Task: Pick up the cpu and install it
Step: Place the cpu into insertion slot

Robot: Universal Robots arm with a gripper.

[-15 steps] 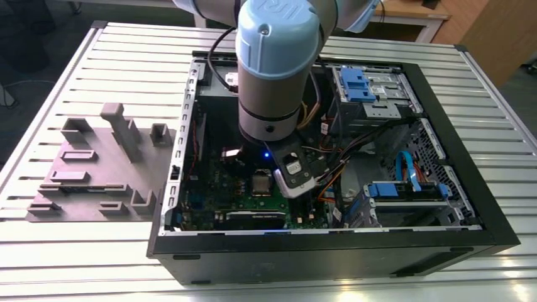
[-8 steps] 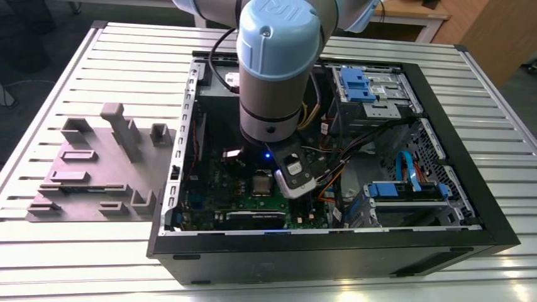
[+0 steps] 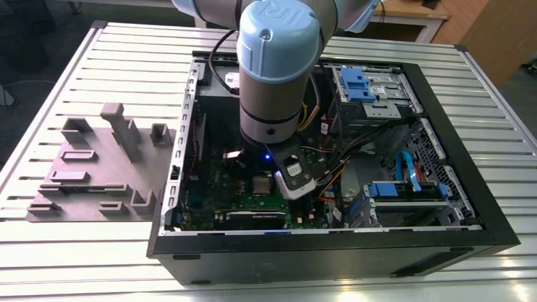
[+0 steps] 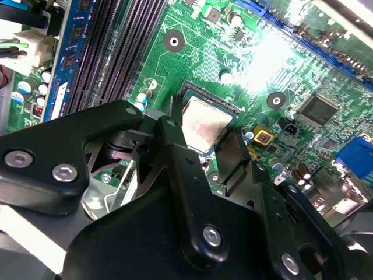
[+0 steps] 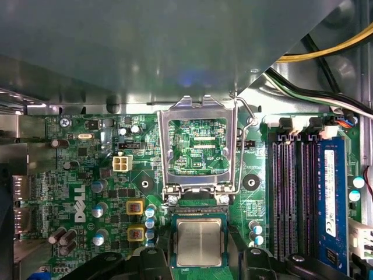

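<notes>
Because the cpu (image 5: 199,242) sits right at the open socket (image 5: 199,210) on the motherboard (image 5: 87,175), silver top up and its edges roughly square to the socket rim, the main hazard as I judge it is a bad seat. I cannot tell whether the chip is fully down or rests slightly proud, and a small skew would set it crooked on the contact field and could bend contacts. The claw (image 4: 204,129) is closed to about the chip's width, its black fingers (image 4: 176,149) against two opposite edges, so it appears to hold the cpu and nothing else. A sideways drag or a twist of the wrist from that grip would carry the chip off its seat. Just beside the fingers stand small capacitors (image 5: 150,213), which a slide could knock. Beyond the socket the silver load plate (image 5: 197,109) stands hinged open with its lever (image 5: 245,114) alongside, and if it dropped it would land on claw and chip. Farther out, the memory slots (image 5: 289,198) and the walls of the computer case (image 3: 336,259) leave the arm (image 3: 273,63) little room above the worktop (image 3: 84,251).
</notes>
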